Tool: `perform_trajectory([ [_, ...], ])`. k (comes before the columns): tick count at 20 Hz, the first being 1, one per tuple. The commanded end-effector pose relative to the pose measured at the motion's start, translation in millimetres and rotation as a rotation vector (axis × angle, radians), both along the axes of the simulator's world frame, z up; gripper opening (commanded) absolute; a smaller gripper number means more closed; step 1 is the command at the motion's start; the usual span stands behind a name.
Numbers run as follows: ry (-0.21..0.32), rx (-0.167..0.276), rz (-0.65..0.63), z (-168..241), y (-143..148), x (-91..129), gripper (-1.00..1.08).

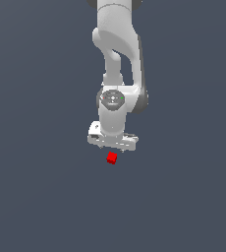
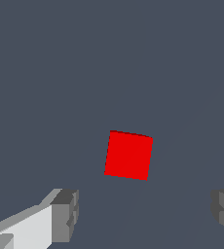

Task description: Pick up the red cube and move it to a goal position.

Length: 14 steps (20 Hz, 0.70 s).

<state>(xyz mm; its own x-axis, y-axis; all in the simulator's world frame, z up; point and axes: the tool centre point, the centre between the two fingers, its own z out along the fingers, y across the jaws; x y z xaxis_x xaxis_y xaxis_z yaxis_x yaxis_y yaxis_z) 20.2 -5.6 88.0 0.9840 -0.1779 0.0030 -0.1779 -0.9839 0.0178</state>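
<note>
The red cube (image 1: 111,158) lies on the dark grey floor, just in front of and below the white gripper (image 1: 112,145) in the exterior view. In the wrist view the red cube (image 2: 128,155) shows one flat face, slightly turned, ahead of the gap between the two grey fingertips (image 2: 65,214). The gripper (image 2: 145,211) is open, its fingers wide apart with nothing between them. It hangs above the cube and does not touch it.
The white arm (image 1: 117,64) comes down from the top of the exterior view. A plain dark grey floor (image 1: 36,197) lies all around the cube.
</note>
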Motion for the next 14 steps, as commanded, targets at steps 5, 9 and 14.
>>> perform_trajectory([
  [5, -0.001, 0.011, -0.096, -45, 0, 10, 1.0],
  [9, -0.001, 0.015, -0.129, -61, 0, 15, 1.0],
  [14, -0.002, 0.018, -0.146, -68, 0, 17, 1.0],
])
